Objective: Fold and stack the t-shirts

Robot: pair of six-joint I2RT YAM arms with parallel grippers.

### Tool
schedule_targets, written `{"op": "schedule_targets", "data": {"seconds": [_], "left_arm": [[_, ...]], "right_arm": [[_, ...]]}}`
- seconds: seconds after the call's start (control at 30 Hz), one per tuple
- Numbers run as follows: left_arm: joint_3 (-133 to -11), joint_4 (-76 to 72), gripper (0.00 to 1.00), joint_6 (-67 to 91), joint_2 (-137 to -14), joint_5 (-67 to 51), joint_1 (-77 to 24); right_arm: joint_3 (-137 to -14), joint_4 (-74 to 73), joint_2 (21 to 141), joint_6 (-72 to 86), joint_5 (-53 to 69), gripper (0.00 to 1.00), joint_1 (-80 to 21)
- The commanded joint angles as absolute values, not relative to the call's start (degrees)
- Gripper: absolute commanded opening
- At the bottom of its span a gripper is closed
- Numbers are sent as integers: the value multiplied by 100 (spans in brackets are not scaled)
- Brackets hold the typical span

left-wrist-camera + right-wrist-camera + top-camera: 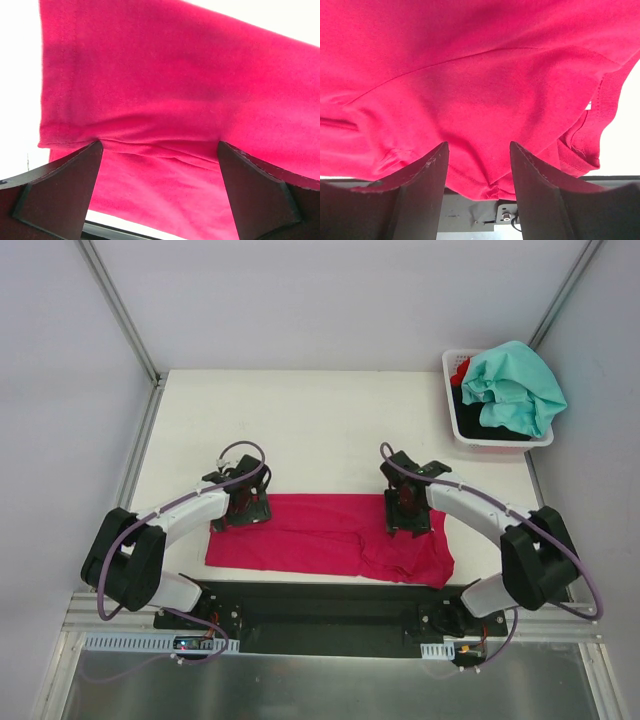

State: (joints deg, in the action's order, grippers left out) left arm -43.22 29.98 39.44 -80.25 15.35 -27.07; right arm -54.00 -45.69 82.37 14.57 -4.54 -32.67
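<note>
Magenta t-shirt (320, 535) is the only one out so far, lying flat as a long band with the arm bases just on its near side. Going by the left wrist view there's a doubled layer with a hemmed edge over the lower one, so I'd say one lengthwise fold is in. Its right end looks lumpier, and the right wrist view shows the collar there, so it's not squared up yet

Left gripper (240, 508) sits over the middle of the shirt's width near the left end, fingers (65, 190) spread wide with the fold line running between them, not pinching anything. Right gripper (405, 515) is over the middle of the width towards the right end, fingers (420, 190) apart too but with a narrower gap, cloth puckered just past the tips

Teal shirt (515, 385), a red one (460, 368) and a black one (475, 420) are heaped in the white basket (450, 410), well beyond the magenta shirt's right end on the far side

So my guess: early days. First shirt half folded, cross folds to go, three untouched, no stack started
</note>
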Motion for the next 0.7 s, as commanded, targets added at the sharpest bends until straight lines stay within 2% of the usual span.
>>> {"op": "schedule_targets", "data": {"seconds": [0.0, 0.67], "left_arm": [[-4237, 3094, 99, 4245, -7857, 2144, -2760], [-3384, 3032, 99, 4842, -7286, 1635, -2830]], "right_arm": [[-5581, -4834, 8691, 1837, -1195, 55, -3524], [-6310, -4623, 10169, 1741, -1134, 53, -3411]]}}
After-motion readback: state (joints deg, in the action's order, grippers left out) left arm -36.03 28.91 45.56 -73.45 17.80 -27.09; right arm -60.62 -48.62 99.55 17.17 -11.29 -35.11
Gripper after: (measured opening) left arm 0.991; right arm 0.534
